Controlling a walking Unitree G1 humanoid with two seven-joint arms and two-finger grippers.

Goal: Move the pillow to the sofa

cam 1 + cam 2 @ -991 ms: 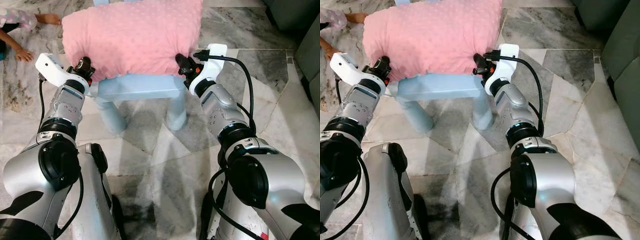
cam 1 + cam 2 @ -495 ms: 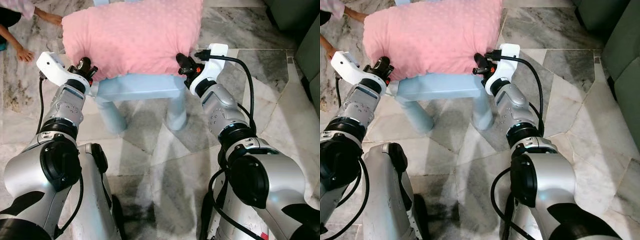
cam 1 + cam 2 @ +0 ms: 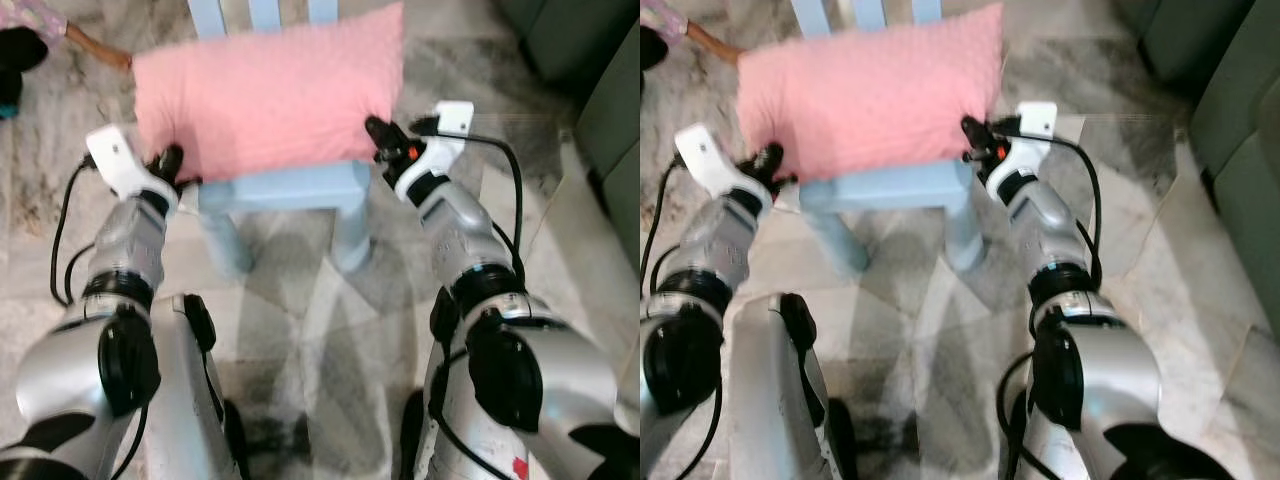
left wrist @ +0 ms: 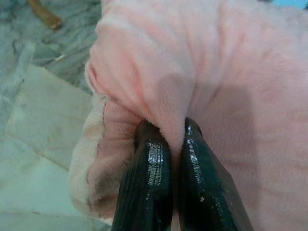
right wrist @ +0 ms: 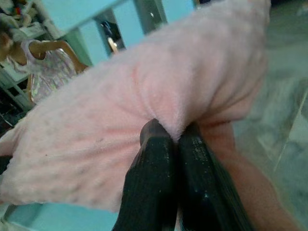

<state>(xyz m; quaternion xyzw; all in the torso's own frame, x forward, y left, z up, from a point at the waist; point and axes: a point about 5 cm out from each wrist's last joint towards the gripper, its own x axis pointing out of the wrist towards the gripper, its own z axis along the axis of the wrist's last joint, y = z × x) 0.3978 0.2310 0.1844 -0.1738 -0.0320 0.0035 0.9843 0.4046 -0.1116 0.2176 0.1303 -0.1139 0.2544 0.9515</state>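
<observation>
A grey sofa (image 3: 610, 130) edges the right of the frame. Upper centre, a pink pillow (image 3: 265, 95) lies on a pale blue chair (image 3: 285, 190), long axis left to right. The left gripper (image 4: 166, 142) and right gripper (image 5: 166, 139) each pinch a fold at opposite ends, fingers closed tight.

Blue chair (image 3: 285, 190) ahead; sofa (image 3: 1240, 150) right.

We're getting soft motion blur across both eye views, with even, fairly bright indoor light and a faint shadow under the chair (image 3: 285, 190). Our wrist views are close and soft-focused, the pillow (image 4: 216, 72) slightly shaded near the fingers (image 4: 149, 178).
</observation>
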